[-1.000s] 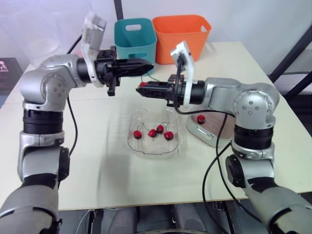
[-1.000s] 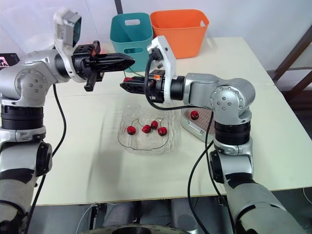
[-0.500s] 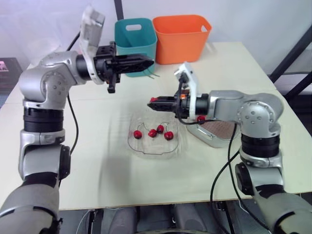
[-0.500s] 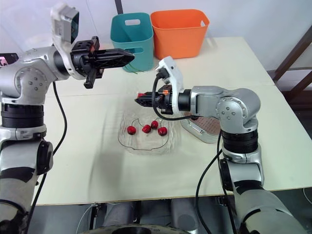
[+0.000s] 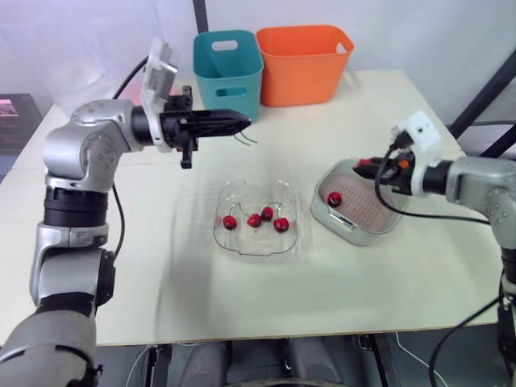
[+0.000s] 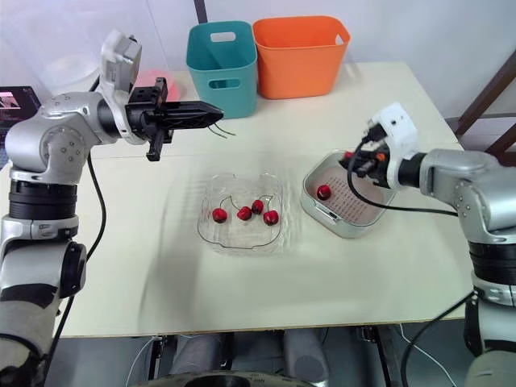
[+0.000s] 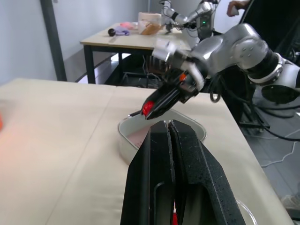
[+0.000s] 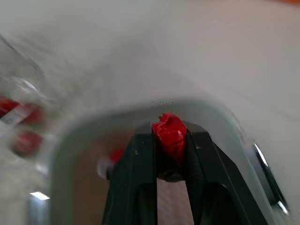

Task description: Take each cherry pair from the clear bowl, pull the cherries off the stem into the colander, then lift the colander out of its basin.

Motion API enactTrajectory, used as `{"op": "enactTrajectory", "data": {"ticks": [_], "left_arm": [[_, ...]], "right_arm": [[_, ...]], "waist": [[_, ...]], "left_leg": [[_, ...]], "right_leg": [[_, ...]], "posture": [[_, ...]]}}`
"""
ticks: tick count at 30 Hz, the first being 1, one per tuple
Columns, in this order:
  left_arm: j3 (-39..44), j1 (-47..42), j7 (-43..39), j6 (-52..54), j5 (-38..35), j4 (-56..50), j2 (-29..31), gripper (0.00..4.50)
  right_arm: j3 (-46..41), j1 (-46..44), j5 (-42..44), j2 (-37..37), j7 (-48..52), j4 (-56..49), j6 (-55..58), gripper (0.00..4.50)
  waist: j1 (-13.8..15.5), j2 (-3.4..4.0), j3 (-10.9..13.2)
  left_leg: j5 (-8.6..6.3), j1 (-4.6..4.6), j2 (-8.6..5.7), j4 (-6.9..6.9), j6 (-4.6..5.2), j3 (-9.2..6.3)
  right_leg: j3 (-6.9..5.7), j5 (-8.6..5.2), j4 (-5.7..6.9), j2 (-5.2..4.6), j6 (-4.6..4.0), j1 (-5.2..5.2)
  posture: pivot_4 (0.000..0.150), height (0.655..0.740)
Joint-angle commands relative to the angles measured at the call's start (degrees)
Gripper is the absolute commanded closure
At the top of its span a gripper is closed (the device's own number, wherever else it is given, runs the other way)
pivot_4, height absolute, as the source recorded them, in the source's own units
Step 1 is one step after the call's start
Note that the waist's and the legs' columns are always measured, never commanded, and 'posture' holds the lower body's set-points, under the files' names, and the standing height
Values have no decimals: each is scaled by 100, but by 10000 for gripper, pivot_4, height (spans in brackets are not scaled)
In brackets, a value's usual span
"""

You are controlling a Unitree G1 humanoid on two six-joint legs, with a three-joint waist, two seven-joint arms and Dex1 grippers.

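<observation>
Noted: right gripper (image 5: 364,164) clamps cherry (image 8: 169,133) over colander (image 5: 372,213); left gripper (image 5: 239,122), well apart from colander, pinches stem (image 6: 219,129). Cherry judged soft, slippery: hold lightly across middle

You will find no legible text, label, brand, number or sign on any item in these views. The dark panel (image 6: 14,105) at the far left edge carries a small pink marking, but you cannot read it.
</observation>
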Motion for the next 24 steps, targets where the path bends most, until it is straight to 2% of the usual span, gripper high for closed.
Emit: {"op": "enactTrajectory", "data": {"ticks": [1,4,6,7,11,18,20,24], "left_arm": [[60,-81,-25,-72,13,-57,41,45000],[65,-87,-14,-44,-2,-51,29,45000],[77,-76,5,-9,-27,-72,20,45000],[81,-69,14,3,-34,-82,19,45000],[101,-45,40,27,-41,-101,32,45000],[274,-29,230,125,-136,-69,54,45000],[359,19,336,130,-83,-9,147,45000],[395,351,734,89,340,349,519,45000]], "right_arm": [[29,31,-305,-124,200,69,-385,40656],[66,51,-407,-88,262,152,-368,40656],[85,54,-502,-85,288,206,-422,31702],[87,54,-538,-95,312,226,-444,28876],[2,-47,-584,-169,421,265,-404,9599],[-253,-496,-314,-149,693,41,-231,9599],[-313,-809,93,68,746,-323,93,9599],[-235,-1671,1092,1030,406,-1223,1046,9599]], "waist": [[-17,0,0],[-24,0,0],[-15,0,0],[-7,0,0],[39,0,0],[59,0,0],[40,0,0],[-90,2,-1]], "left_leg": [[0,1,1,1,0,1],[0,2,5,2,0,1],[0,1,7,4,0,-1],[0,1,8,5,0,-1],[0,0,7,6,0,0],[0,0,7,6,0,-2],[0,1,8,6,0,-2],[1,9,25,-2,-1,-18]], "right_leg": [[1,0,2,0,0,0],[3,0,4,0,0,0],[2,0,4,0,0,1],[2,0,3,-1,0,2],[2,0,1,-5,0,4],[2,0,1,-4,0,3],[2,0,1,-3,0,3],[5,1,7,1,-1,-1]], "posture": [[1500,7400],[1500,7400],[1500,7400],[1500,7400],[1500,7400],[1500,7400],[1500,7400],[1500,7400]]}}
